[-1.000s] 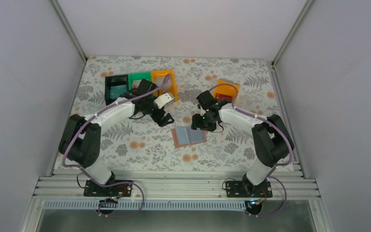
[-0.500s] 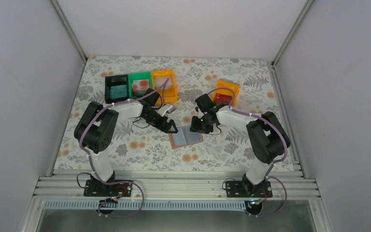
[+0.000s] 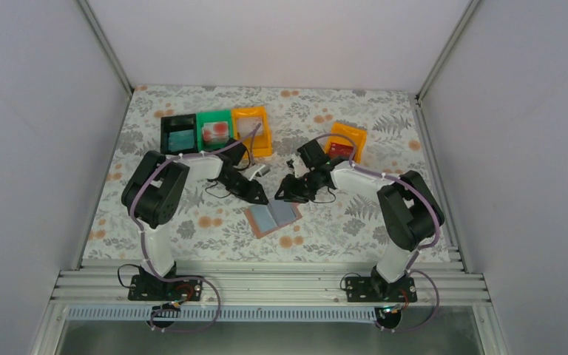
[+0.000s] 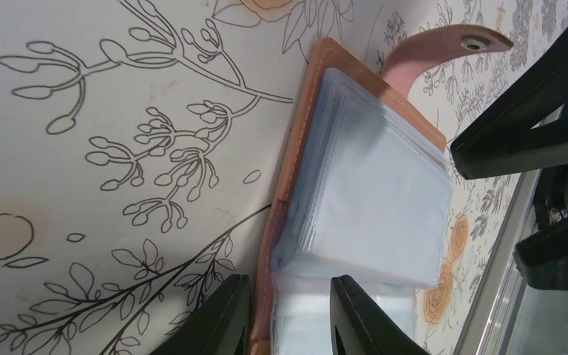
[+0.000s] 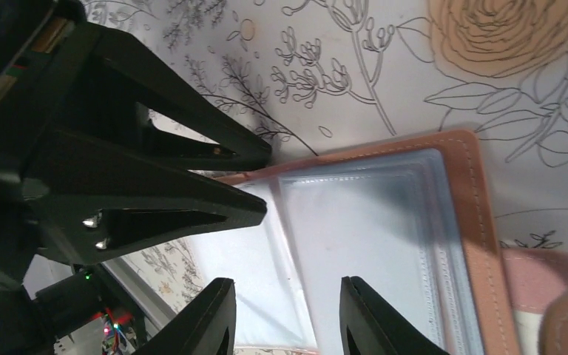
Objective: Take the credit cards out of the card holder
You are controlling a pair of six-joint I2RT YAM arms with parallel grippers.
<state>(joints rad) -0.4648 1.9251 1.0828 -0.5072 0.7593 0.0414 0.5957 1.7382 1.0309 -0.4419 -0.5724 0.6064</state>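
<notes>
The card holder (image 3: 272, 217) lies open and flat on the flowered counter (image 3: 192, 229), near the middle and a little toward the near edge. Its brownish-pink cover faces down and its pale clear sleeves (image 4: 373, 200) face up. The closing tab (image 4: 444, 48) sticks out past one side of the cover.

The left hand (image 3: 261, 198) reaches down at the middle of the holder's far edge. In its wrist view the two black fingers (image 4: 218, 322) straddle the cover's stitched edge and part of a sleeve. Whether they are clenched on it or merely set over it cannot be told.

The right hand (image 3: 282, 195) comes in from the far right, just beside the left hand. Its fingers (image 5: 207, 318) stand partly apart over the sleeve pages, and a grasp cannot be told there either.

At the far left sit three bins in a row: a black bin (image 3: 168, 126) with a teal-blue card (image 3: 180, 139), a green bin (image 3: 214, 116) with a whitish-pink card (image 3: 215, 132), and an orange bin (image 3: 251, 112). Far right of the holder, a second orange bin (image 3: 349, 129) holds a dark red card (image 3: 342, 150)
</notes>
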